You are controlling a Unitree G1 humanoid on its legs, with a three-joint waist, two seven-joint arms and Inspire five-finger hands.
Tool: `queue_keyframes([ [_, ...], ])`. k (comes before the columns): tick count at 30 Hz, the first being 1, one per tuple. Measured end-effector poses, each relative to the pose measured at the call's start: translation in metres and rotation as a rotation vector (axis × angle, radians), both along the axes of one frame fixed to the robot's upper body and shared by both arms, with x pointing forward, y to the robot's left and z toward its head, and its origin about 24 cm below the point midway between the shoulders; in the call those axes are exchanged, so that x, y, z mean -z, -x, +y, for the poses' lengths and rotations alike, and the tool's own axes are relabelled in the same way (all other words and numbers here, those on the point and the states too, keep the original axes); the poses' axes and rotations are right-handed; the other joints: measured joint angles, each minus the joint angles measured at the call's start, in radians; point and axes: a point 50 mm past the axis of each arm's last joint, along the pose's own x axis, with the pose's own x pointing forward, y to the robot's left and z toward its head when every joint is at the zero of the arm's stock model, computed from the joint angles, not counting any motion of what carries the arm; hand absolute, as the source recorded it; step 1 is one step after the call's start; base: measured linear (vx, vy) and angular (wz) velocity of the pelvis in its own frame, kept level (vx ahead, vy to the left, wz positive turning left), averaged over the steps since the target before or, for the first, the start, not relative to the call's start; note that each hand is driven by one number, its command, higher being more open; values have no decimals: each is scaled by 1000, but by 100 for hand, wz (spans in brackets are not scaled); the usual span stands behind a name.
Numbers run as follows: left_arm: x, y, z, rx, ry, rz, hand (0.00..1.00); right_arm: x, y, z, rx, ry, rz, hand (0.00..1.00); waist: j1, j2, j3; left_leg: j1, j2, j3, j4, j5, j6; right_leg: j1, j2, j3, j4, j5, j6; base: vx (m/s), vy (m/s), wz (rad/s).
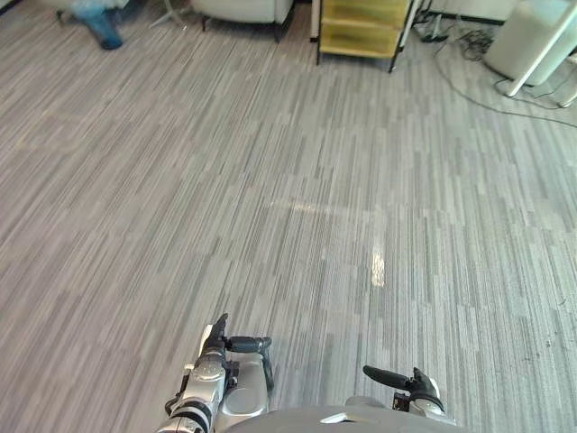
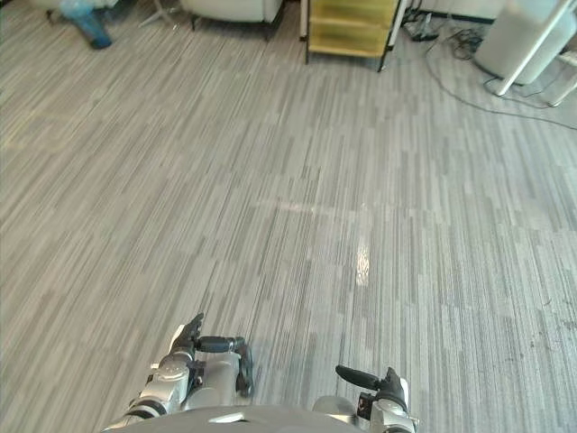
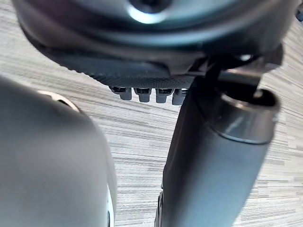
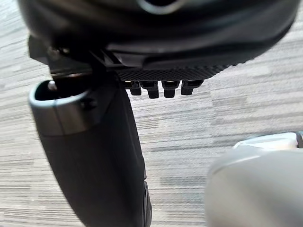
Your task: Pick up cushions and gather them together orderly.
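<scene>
Low over grey striped carpet [image 1: 297, 180], left robot hand [image 1: 250, 345], right robot hand [image 1: 403, 382]: fingers relaxed, empty.

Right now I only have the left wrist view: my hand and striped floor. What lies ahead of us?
Observer: Striped floor runs up to a yellow shelf cart at the far end.
Operator: Anything beside it?
Observer: A pale upholstered seat to its left, cables on the floor to its right.
Operator: And my right hand?
Observer: The right hand is low at the near edge of the head view, fingers relaxed, holding nothing.
</scene>
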Motion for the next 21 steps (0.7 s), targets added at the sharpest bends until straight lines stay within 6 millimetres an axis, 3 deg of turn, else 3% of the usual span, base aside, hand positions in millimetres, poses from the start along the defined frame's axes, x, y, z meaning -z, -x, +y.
queue_keyframes([
  [1, 1, 1, 0, -2, 1, 5, 100, 0, 0, -1, -3, 4, 1, 100, -1, 9, 3, 21, 2, 0, -18, 1, -1, -15, 2, -19, 2, -20, -14, 591, 40, -27],
  [2, 1, 2, -1, -3, 1, 11, 100, -2, -1, -7, -16, 21, 0, 100, -8, 33, 8, 76, 19, 4, -65, 4, -7, -64, 28, -77, -21, -69, -53, 398, -24, -15],
  [4, 3, 6, -2, -9, -1, 20, 100, -7, -7, -15, -27, 50, -35, 100, -19, 75, 17, 152, 78, 19, -117, 18, -28, -193, 132, -126, -195, -97, -82, 501, -105, -16],
  [5, 3, 8, -1, -11, -4, 25, 100, -9, -12, -15, -30, 55, -58, 100, -25, 78, 19, 164, 87, 21, -122, 19, -29, -229, 158, -120, -285, -80, -69, 611, -224, 2],
  [6, 5, 10, 0, -12, -6, 39, 100, -11, -16, -15, -35, 59, -77, 100, -36, 68, 15, 186, 89, 21, -138, 20, -31, -255, 189, -90, -471, 4, -43, 752, -325, 34],
  [7, 8, 13, -6, -14, 10, 61, 100, -9, -13, -16, -30, 61, -64, 100, -46, 83, 22, 225, 105, -2, -162, 23, -54, -212, 225, -94, -535, 136, -126, 553, -253, 27],
  [8, 8, 11, -13, -7, 30, 55, 100, -10, -13, -18, -28, 66, -61, 100, -34, 97, 17, 221, 107, -16, -175, 30, -54, -206, 236, -90, -535, 134, -134, 503, -221, 36],
  [10, 7, 7, -22, 15, 60, 30, 100, -9, -10, -20, 15, 56, -56, 100, -37, 94, 26, 213, 54, -55, -215, 64, -59, -197, 222, -49, -471, 100, -165, 272, -113, 31],
  [11, 6, 6, -23, 12, 63, 26, 100, -7, -5, -19, 42, 47, -42, 100, -38, 98, 24, 202, 50, -65, -196, 119, -54, -174, 219, -65, -455, 83, -166, 273, -148, 73],
  [14, 3, 0, -25, -17, 75, -10, 100, -1, 15, -9, 71, 23, -8, 100, -50, 74, 10, 87, 106, -66, 135, 108, -85, -35, 194, -148, -509, -18, -142, 238, -165, 100],
  [16, 0, -6, -32, -42, 105, -42, 100, -2, 17, -13, 73, 31, -8, 100, -49, 88, 13, -49, 192, -55, 407, 100, -101, 20, 214, -188, -558, -42, -142, 322, -168, 68],
  [17, -2, -9, -35, -38, 111, -54, 100, -2, 19, -14, 85, 38, -6, 100, -46, 100, 15, -112, 257, -7, 545, 72, -93, 91, 232, -213, -605, -43, -144, 233, -29, 38],
  [19, -4, -12, -35, -39, 109, -70, 100, -2, 21, -13, 105, 31, -11, 100, -29, 94, 17, -123, 271, 34, 535, 38, -83, 148, 233, -216, -647, -43, -143, 216, 3, 13],
  [21, -5, -14, -36, -37, 112, -87, 100, -3, 15, -12, 129, 19, -29, 100, -24, 90, 17, -157, 236, 11, 283, 10, -85, 205, 227, -214, -706, -37, -133, 195, 80, -1],
])
